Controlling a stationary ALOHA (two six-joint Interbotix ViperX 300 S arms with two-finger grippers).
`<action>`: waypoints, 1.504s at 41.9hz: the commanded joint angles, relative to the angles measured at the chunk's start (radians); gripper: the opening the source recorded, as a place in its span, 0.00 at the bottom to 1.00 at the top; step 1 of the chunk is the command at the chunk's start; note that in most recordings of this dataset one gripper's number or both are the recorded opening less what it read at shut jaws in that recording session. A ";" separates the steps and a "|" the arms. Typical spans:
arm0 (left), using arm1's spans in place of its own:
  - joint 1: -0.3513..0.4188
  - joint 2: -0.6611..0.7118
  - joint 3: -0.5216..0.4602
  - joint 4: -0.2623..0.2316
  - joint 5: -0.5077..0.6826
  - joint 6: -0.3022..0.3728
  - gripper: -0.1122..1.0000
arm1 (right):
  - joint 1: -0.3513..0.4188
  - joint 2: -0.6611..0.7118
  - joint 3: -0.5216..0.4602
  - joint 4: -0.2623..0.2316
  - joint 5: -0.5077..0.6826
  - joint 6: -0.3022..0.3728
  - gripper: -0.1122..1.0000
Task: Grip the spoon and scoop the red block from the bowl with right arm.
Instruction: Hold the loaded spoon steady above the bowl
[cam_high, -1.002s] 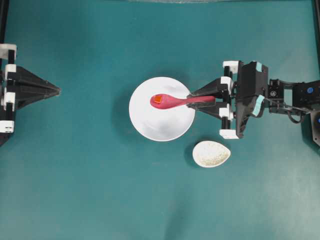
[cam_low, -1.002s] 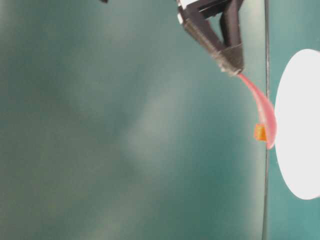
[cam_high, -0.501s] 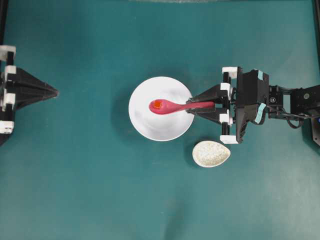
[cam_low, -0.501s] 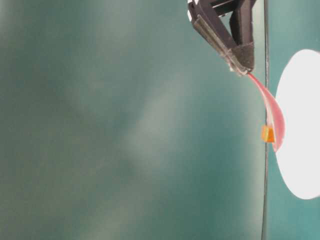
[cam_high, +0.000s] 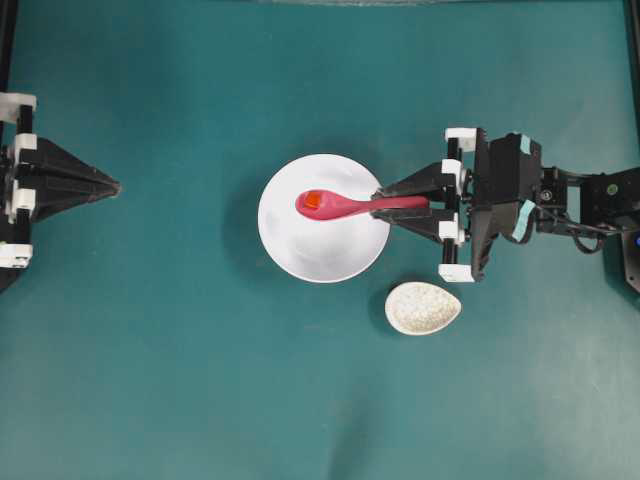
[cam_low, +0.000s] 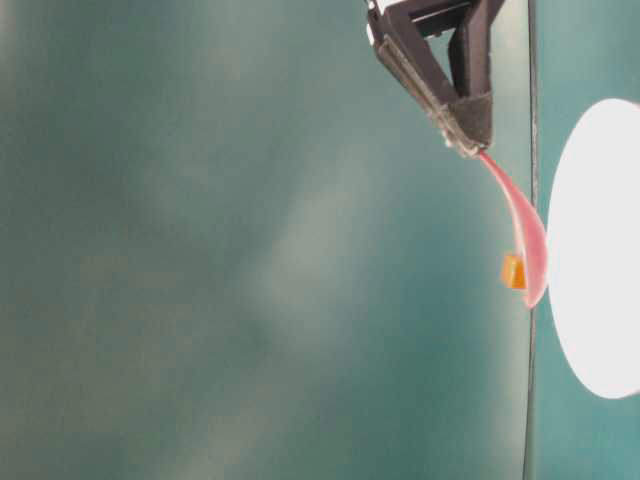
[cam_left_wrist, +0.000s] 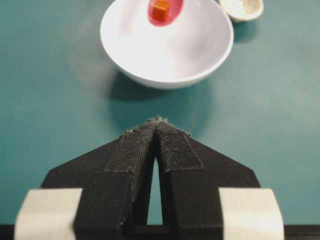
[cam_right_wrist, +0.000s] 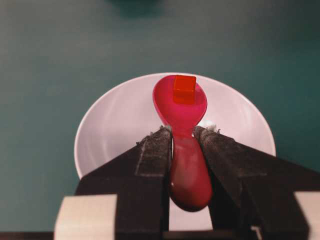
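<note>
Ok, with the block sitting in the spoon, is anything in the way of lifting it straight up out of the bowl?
Nothing visible is. The red block sits in the scoop of the spoon, which the right pincer grips by the handle over the bowl. The space above is open, and the left pincer stays far off to the side.

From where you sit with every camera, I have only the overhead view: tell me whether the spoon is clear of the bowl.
Observer: In the table-level view the pink spoon hangs apart from the white bowl, lifted off it.
Operator: Confirm the block is seated.
Observer: The right wrist view shows the red block sitting toward the far end of the scoop.
Operator: Check the grip.
Observer: There the right gripper pinches the handle from both sides.
Operator: Report the left gripper.
Observer: Its wrist view shows the left gripper shut on nothing, short of the bowl.
</note>
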 joint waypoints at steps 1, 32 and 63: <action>0.003 0.009 -0.017 0.002 -0.003 0.000 0.11 | 0.000 -0.046 -0.020 0.002 -0.008 -0.006 0.31; 0.003 0.009 -0.017 0.002 -0.003 -0.002 0.11 | -0.005 -0.265 -0.107 -0.003 0.252 -0.095 0.31; 0.002 0.014 -0.017 0.000 -0.011 -0.017 0.11 | -0.008 -0.268 -0.126 -0.006 0.259 -0.143 0.31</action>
